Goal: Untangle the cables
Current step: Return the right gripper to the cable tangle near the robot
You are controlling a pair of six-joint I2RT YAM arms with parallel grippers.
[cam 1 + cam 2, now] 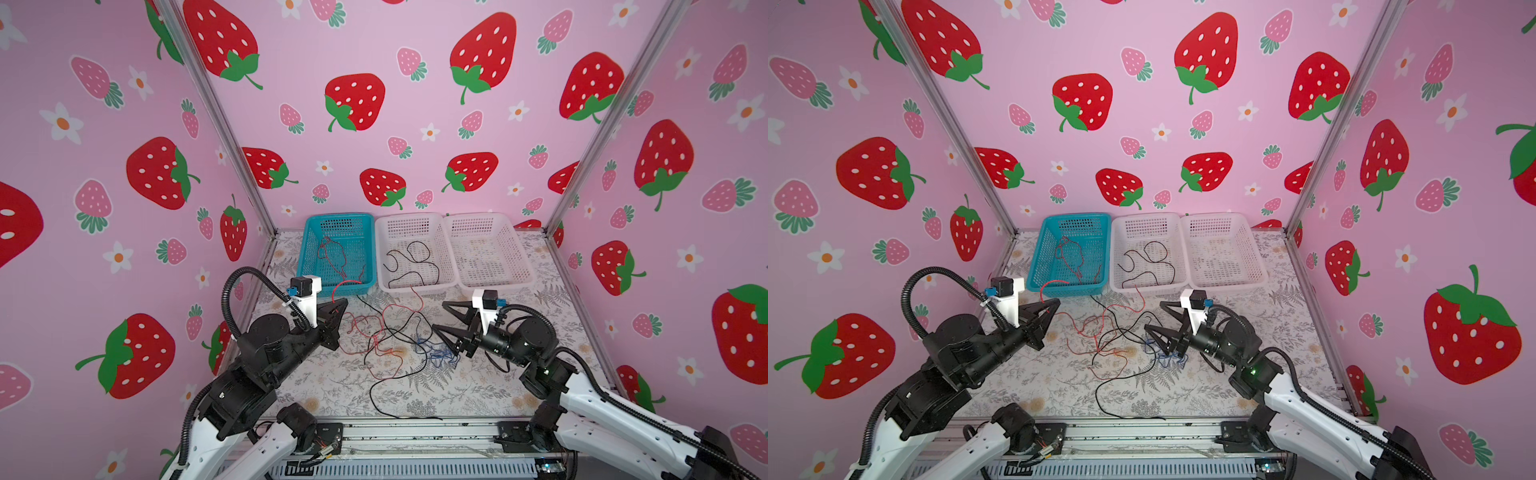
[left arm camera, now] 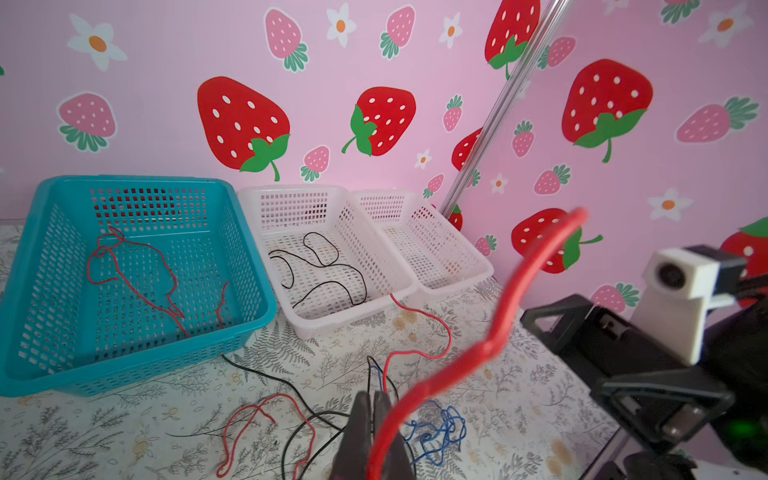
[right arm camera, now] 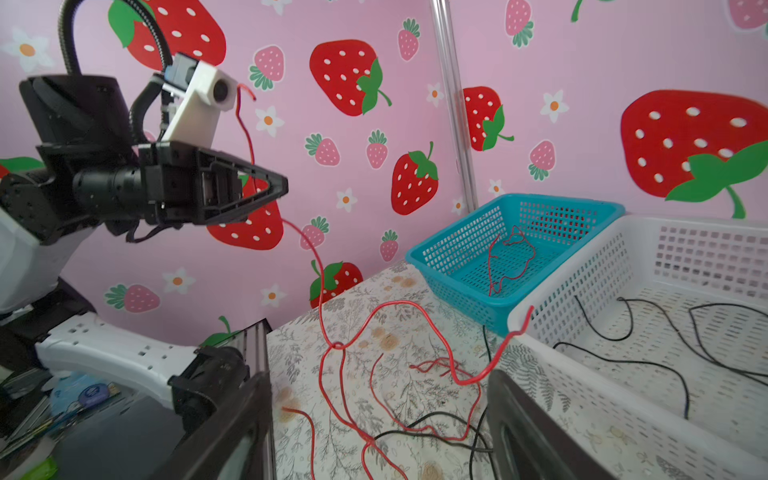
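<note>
Floral tabletop (image 1: pixel 498 386) before blue basket (image 1: pixel 337 253): left gripper (image 1: pixel 343 306) clenched on red cable (image 3: pixel 320 282), hanging nearly vertical; right gripper (image 1: pixel 439 315) released.

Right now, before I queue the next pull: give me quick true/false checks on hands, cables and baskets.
1. The left hand is shut on a thin red cable. True.
2. The turquoise plastic mesh basket holds a black cable. False: a red cable lies in it.
3. The right hand grips the tangled thin blue cable. False: its jaws stand open, gripping nothing.
4. The middle white plastic mesh basket holds a thin black cable. True.
</note>
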